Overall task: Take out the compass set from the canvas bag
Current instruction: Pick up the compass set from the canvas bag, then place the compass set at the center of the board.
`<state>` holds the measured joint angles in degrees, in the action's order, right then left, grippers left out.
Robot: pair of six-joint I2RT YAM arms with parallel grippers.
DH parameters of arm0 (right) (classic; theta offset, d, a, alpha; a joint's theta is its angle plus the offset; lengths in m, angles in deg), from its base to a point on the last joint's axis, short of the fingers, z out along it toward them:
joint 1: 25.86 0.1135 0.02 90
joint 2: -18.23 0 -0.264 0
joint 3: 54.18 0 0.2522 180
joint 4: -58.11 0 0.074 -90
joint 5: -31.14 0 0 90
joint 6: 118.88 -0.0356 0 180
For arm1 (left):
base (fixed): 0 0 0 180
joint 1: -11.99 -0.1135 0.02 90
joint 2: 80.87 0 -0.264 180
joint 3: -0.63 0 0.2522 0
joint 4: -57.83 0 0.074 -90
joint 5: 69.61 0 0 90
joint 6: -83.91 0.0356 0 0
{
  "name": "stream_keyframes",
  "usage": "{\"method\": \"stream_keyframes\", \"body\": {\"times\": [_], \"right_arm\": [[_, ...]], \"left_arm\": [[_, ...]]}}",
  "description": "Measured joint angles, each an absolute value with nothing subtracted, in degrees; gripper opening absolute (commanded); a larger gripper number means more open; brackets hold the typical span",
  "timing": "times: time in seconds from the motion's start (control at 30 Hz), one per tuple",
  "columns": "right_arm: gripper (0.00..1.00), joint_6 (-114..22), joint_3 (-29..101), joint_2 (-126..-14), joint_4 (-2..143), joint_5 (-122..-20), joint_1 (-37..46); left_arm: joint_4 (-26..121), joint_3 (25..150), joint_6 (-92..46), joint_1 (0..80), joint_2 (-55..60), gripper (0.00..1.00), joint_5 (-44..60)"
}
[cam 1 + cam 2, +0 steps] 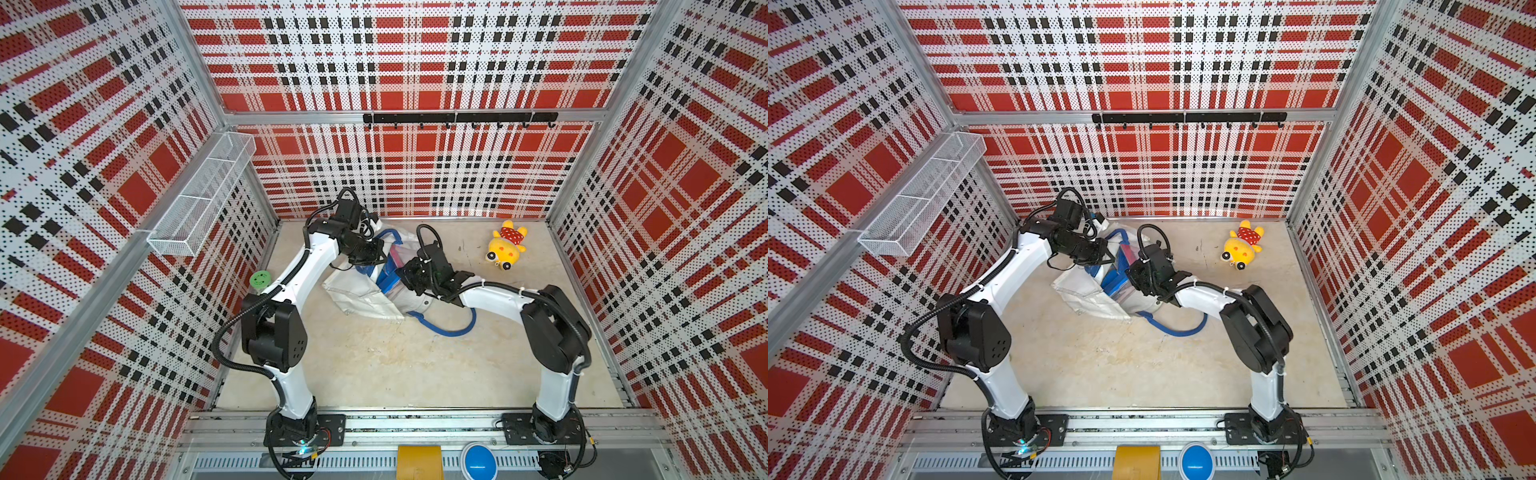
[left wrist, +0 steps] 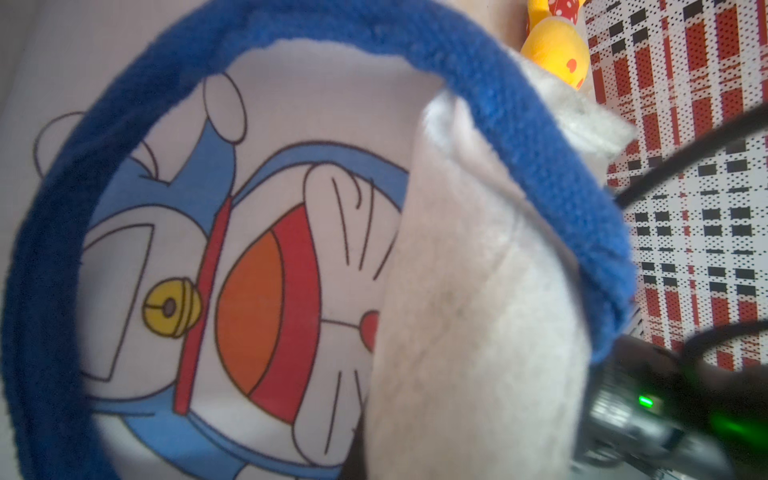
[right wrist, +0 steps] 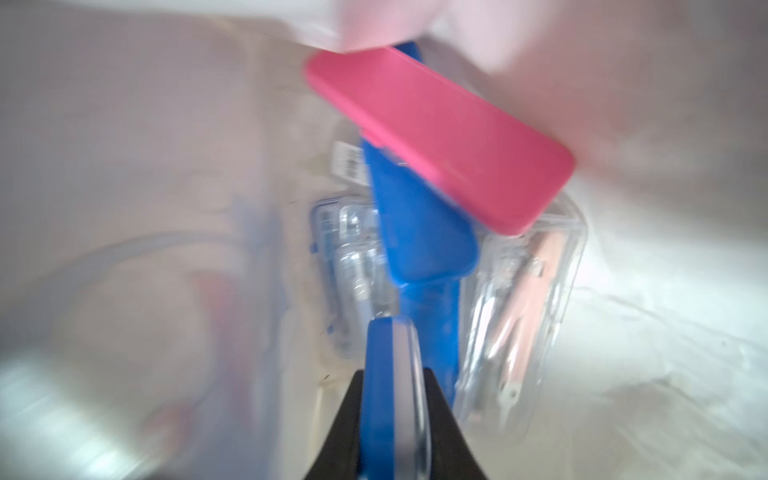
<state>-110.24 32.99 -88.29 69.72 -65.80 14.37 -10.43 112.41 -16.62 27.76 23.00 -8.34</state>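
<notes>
The off-white canvas bag point(image 1: 361, 295) lies on its side mid-table, one blue handle point(image 1: 449, 330) trailing toward the front. My left gripper point(image 1: 380, 254) is at the bag's mouth, shut on a fold of its cloth point(image 2: 478, 311), and the cloth hides the jaws in the left wrist view. My right gripper point(image 3: 392, 374) reaches inside the bag, shut on the edge of a flat blue-and-clear case point(image 3: 390, 353). Deeper in lie a pink case point(image 3: 440, 137), a blue case point(image 3: 419, 224) and a clear case showing compass legs point(image 3: 523, 299). I cannot tell what the held case contains.
A yellow plush toy point(image 1: 507, 245) lies at the back right of the table. A green roll point(image 1: 260, 279) sits by the left wall. A wire basket point(image 1: 199, 199) hangs on the left wall, and a black hook rail point(image 1: 457, 118) on the back wall.
</notes>
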Motion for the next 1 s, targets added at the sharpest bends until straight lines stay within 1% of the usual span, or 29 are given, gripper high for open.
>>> {"method": "stream_keyframes", "body": {"times": [0.33, 0.5, 0.6, 0.73, 0.87, 0.93, 1.0], "right_arm": [[0.12, -99.4, 28.6, -76.2, 75.1, -68.9, 8.8], [0.12, -95.9, 22.5, -67.4, 76.6, -70.9, 4.3], [0.12, -95.0, 17.5, -61.0, 77.9, -71.7, -0.3], [0.15, -93.9, 9.5, -51.4, 80.8, -72.4, -10.2], [0.17, -92.3, 2.0, -42.8, 84.2, -73.8, -24.1], [0.17, -91.9, -1.6, -40.5, 84.4, -74.9, -30.9], [0.16, -91.6, -4.9, -40.4, 83.8, -76.5, -36.5]], "left_arm": [[-10.5, 113.0, -17.1, 27.4, 23.2, 0.00, -8.5], [-10.5, 113.4, -17.2, 27.4, 23.7, 0.00, -8.5], [-10.8, 114.0, -17.2, 27.4, 23.9, 0.00, -8.5], [-10.9, 114.6, -17.3, 27.4, 24.3, 0.00, -8.5], [-10.9, 115.1, -17.4, 27.4, 24.5, 0.00, -8.6], [-10.9, 115.1, -17.5, 27.4, 24.5, 0.00, -8.6], [-10.9, 115.1, -17.6, 27.4, 24.6, 0.00, -8.6]]}}
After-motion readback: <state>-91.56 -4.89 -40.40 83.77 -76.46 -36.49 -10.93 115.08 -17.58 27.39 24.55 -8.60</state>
